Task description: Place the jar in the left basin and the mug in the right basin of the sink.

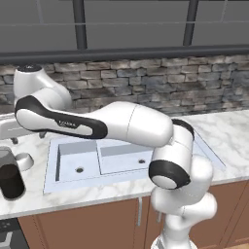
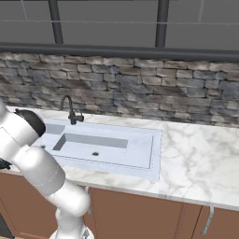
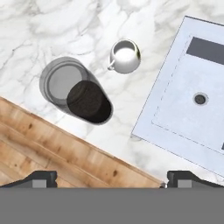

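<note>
Jar: one tall cylindrical glass jar [image 1: 10, 176] with a dark brown-black lower body and a greyish see-through top, upright on the white marble counter [image 1: 228, 141] at the far left of the left base view, close to the counter's front edge; from the hand view it stands just inside that edge, with open marble behind it.
Mug: one small squat white-grey mug [image 1: 24, 161], upright on the marble just beside the jar, farther from the front edge, between the jar and the sink; the two are near each other, not touching.
Sink: one pale blue-grey double-basin sink [image 1: 51, 168] set into the counter, with a thin dark faucet [image 2: 70, 110] at its rear edge.
Left basin: one narrower, squarish basin [image 1: 77, 160] with a round drain hole, nearest the mug, nothing in it.
Right basin: one wider rectangular basin [image 1: 126, 156] with a drain hole, partly behind the white arm, nothing seen in it.
Gripper: one two-finger claw [image 3: 111, 178], its dark tips spread wide at the bottom corners of the hand view, holding nothing, above the counter's front edge and the wooden floor in front [image 3: 52, 144] of it, off to the side of the jar.
</note>
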Available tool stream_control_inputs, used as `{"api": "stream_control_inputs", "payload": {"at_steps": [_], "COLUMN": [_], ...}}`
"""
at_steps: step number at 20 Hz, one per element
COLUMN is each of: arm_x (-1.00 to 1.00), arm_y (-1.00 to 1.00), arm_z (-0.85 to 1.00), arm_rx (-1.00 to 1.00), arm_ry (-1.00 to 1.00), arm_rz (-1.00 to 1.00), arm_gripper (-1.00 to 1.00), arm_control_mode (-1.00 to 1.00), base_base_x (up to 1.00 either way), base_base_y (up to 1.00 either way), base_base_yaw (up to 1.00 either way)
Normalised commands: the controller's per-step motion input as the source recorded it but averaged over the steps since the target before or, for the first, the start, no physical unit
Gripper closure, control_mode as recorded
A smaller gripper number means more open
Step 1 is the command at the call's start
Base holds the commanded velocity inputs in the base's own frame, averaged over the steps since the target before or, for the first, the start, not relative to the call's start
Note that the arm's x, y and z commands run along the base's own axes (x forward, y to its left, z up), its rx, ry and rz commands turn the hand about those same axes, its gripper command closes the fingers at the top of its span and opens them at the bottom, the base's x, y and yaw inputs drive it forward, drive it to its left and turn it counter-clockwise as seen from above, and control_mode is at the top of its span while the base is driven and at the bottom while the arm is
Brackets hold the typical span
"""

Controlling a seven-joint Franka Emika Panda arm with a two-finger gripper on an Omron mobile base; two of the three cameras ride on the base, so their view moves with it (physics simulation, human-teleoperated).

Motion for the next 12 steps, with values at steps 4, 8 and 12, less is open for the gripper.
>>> {"api": "stream_control_inputs", "payload": {"at_steps": [4,8,12], "arm_x": [0.03,0.08,0.1], "arm_y": [0.12,0.01,0.0], "arm_z": [-0.01,0.0,0.0], "arm_rx": [0.0,0.0,0.0], "arm_ry": [0.0,0.0,0.0], "arm_rz": [0.03,0.0,0.0], "arm_gripper": [-1.0,-1.0,-1.0], "arm_control_mode": [-1.0,-1.0,-1.0], "base_base_x": [0.0,0.0,0.0], "base_base_y": [0.0,0.0,0.0], "base_base_yaw": [0.0,0.0,0.0]}}
